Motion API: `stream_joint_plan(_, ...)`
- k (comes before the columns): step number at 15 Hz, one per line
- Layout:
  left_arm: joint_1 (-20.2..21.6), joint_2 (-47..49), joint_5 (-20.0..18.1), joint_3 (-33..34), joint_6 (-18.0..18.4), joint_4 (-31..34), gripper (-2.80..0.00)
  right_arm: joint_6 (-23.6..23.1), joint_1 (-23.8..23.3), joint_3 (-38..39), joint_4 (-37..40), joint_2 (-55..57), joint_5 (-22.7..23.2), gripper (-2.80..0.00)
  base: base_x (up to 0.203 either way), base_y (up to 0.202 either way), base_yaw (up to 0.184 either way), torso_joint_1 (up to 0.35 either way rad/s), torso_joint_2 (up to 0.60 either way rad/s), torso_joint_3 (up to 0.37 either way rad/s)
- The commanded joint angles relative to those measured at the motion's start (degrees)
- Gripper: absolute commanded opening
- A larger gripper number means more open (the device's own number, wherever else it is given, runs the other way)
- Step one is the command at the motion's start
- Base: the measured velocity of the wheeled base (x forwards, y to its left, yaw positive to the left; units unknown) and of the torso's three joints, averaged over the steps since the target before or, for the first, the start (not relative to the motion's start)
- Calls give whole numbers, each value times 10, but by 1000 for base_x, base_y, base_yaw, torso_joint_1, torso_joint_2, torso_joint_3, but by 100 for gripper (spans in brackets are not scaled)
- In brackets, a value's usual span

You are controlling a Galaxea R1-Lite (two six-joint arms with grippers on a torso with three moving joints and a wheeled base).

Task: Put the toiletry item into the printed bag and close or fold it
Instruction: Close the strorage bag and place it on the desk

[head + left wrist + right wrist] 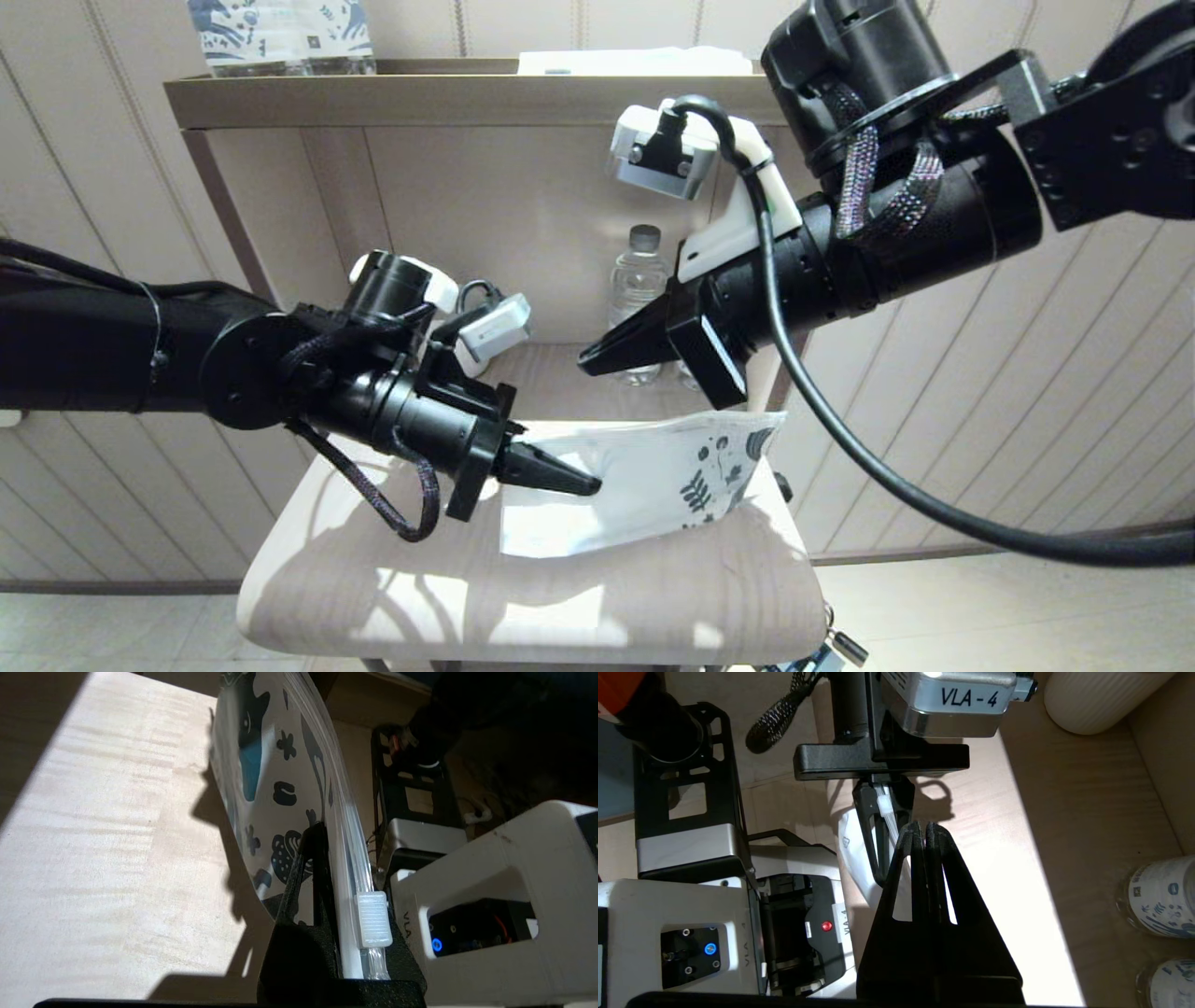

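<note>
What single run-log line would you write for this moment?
left gripper: shut on printed bag near zip slider | right gripper: shut, empty, above bag | toothbrush: not visible | bag held above seat

Glossy plastic printed bag (280, 793); matt wood tabletop (107, 858)

Left gripper (327, 905) has its black textured fingers (299, 891) pinched onto the top edge of the printed bag (275, 788), a translucent white plastic pouch with dark blue flower and leaf shapes. The pouch stands on edge, curving away over the pale wooden surface (103, 835), half in sunlight, and throws a sharp shadow there. The ribbed white zip slider (373, 919) sits on the clear zip track right beside the fingers. A white housing with a small blue light (490, 905) is close alongside.
</note>
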Motion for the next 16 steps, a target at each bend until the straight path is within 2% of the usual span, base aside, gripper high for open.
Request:
stream_joint_plan(1, 0, 5, -1, -52, 63, 112, -280, -2, 1, -1, 0, 3, 4, -280, 0, 0, 0, 0, 0, 0)
stream_joint_plan(4, 0, 13, 28, -155, 102, 228, -280, -6, -4, 0, -1, -5, 8, -280, 0, 0, 0, 0, 0, 0)
stream_joint_plan(8, -16, 37, 52, -216, 106, 297, -280, -10, -9, 16, 1, -25, 69, -280, 0, 0, 0, 0, 0, 0)
stream_joint_plan(11, -16, 38, 53, -219, 98, 299, -280, -2, -30, 30, 0, -27, 158, -280, 0, 0, 0, 0, 0, 0)
stream_joint_plan(14, -16, 43, 51, -242, 87, 300, -280, 5, -54, 71, -18, -33, 173, -280, 0, 0, 0, 0, 0, 0)
stream_joint_plan(16, -16, 54, 50, -265, 71, 305, -280, 6, -64, 125, -66, -44, 182, -280, 0, 0, 0, 0, 0, 0)
